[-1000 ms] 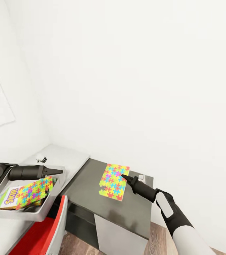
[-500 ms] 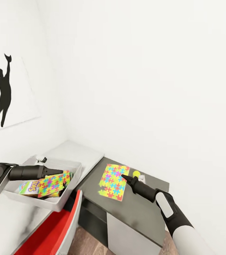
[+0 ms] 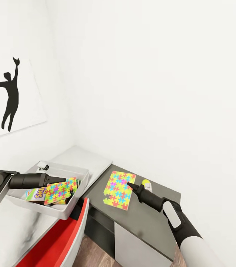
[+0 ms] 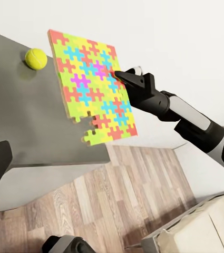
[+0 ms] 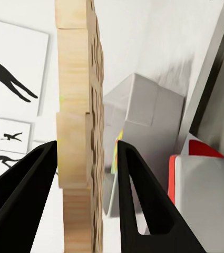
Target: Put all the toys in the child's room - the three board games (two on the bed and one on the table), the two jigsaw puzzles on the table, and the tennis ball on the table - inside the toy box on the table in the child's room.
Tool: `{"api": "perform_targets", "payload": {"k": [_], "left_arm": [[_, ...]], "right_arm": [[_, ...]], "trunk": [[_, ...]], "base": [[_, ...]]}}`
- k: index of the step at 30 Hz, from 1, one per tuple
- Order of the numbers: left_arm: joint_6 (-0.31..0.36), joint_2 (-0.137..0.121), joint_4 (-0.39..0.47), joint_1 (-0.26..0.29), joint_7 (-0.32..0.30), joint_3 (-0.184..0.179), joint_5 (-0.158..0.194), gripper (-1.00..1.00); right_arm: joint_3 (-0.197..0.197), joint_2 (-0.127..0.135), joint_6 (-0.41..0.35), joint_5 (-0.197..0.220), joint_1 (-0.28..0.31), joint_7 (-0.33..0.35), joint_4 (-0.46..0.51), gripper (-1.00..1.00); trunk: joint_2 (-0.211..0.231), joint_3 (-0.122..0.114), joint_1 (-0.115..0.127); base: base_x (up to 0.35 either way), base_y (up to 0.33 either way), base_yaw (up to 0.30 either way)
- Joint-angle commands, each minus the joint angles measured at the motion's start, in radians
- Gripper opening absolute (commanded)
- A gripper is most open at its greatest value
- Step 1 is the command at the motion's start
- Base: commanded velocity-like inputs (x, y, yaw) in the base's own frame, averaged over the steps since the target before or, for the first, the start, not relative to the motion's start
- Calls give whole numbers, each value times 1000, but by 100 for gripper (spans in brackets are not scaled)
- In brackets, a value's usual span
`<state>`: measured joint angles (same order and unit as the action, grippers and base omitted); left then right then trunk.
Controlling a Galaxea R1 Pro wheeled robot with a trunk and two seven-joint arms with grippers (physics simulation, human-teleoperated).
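My right gripper [image 3: 129,184] is shut on a multicolour jigsaw puzzle [image 3: 119,190], holding it tilted just above the dark grey table [image 3: 147,218]. In the left wrist view the puzzle [image 4: 88,87] overhangs the table edge, and the right wrist view has it edge-on [image 5: 77,132] between the fingers. The tennis ball [image 3: 146,182] lies on that table behind the gripper. The grey toy box [image 3: 40,207] sits on the white table [image 3: 88,159] and holds a board game [image 3: 35,193] under a second puzzle [image 3: 60,191]. Over the box hovers my left gripper [image 3: 60,180], open and empty.
A red chair [image 3: 58,241] stands between me and the two tables. White walls close off the corner, one bearing a black silhouette picture [image 3: 10,96]. Wood-plank floor [image 4: 117,195] lies below the dark table's edge.
The whole picture has swung, so the camera has turned: the silhouette picture and tennis ball came into view and the toy box sits further right. Both arms keep their pose, puzzle still held.
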<state>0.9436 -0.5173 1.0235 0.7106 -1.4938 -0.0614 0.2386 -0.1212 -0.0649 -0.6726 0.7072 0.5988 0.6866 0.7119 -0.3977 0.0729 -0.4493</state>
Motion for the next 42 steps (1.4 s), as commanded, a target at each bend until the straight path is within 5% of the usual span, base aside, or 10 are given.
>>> {"api": "perform_targets", "payload": {"k": [1, 13, 26, 31, 42], "left_arm": [[11, -1, 0, 1, -2, -3, 4, 100], [9, -1, 0, 1, -2, -2, 4, 100], [9, -1, 0, 1, -2, -2, 4, 100], [10, -1, 0, 1, -2, -3, 4, 100], [9, -1, 0, 1, -2, -3, 4, 100]], "right_arm": [[-4, -1, -2, 0, 1, 2, 0, -100], [-6, 1, 36, 2, 1, 4, 0, -100], [-6, 1, 36, 3, 1, 6, 1, -100], [-7, 3, 37, -1, 1, 88, 1, -100], [-6, 3, 37, -1, 1, 106, 1, -100]], "trunk": [[-2, 2, -1], [-2, 2, -1], [-2, 0, -1], [-2, -1, -1], [-2, -1, -1]], "base": [[0, 0, 0], [0, 0, 23], [0, 0, 263], [0, 0, 140], [0, 0, 3]]}}
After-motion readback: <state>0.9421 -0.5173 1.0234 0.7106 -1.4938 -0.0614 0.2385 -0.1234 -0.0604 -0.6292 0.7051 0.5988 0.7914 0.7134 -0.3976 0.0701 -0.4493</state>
